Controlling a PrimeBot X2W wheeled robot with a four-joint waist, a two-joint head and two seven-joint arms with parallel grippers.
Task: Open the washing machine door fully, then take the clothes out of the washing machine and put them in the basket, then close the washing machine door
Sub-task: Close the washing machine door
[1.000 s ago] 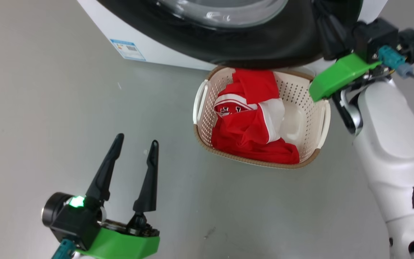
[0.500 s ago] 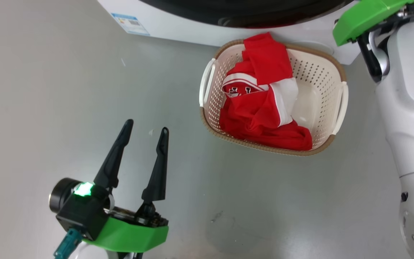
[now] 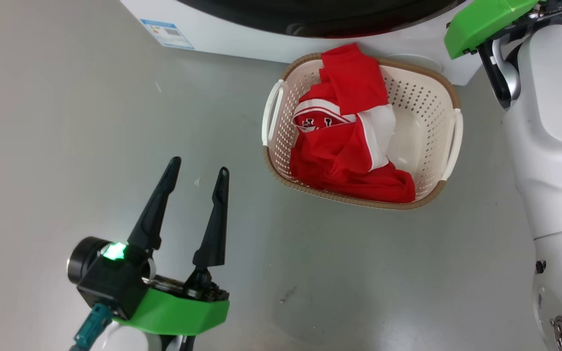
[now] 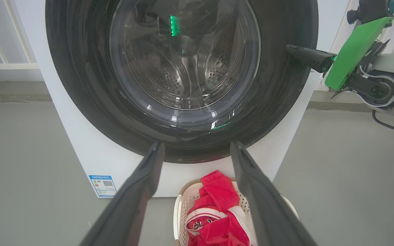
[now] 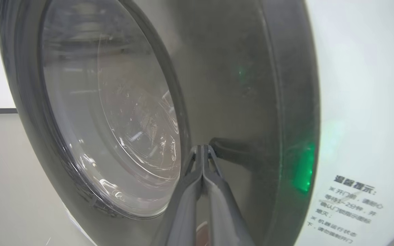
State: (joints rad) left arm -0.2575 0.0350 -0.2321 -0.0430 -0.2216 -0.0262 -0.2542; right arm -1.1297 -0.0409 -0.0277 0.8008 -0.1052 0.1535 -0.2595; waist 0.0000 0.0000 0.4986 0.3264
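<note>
The washing machine door [image 4: 80, 85], with its black rim and glass window [image 4: 183, 58], lies against the white washing machine [image 4: 80, 153]. My right gripper [image 5: 202, 148] is shut, and its tips press on the door's black rim [image 5: 234, 85]. In the left wrist view the right gripper [image 4: 289, 49] meets the rim's right side. The red clothes [image 3: 349, 146] lie in the cream basket [image 3: 349, 197] on the floor before the machine [image 3: 242, 39]. My left gripper [image 3: 199, 168] hovers open over the floor, left of the basket, with nothing between its fingers.
My right arm's white forearm [image 3: 554, 122] and green wrist cover [image 3: 486, 22] stand just right of the basket. A printed label [image 3: 166, 33] sits at the machine's lower corner. Grey floor [image 3: 66, 122] spreads to the left and in front.
The door, which overhung the basket a second ago, has swung back to the machine's front with my shut right gripper on its rim. The head view has shifted. My left gripper stays open.
</note>
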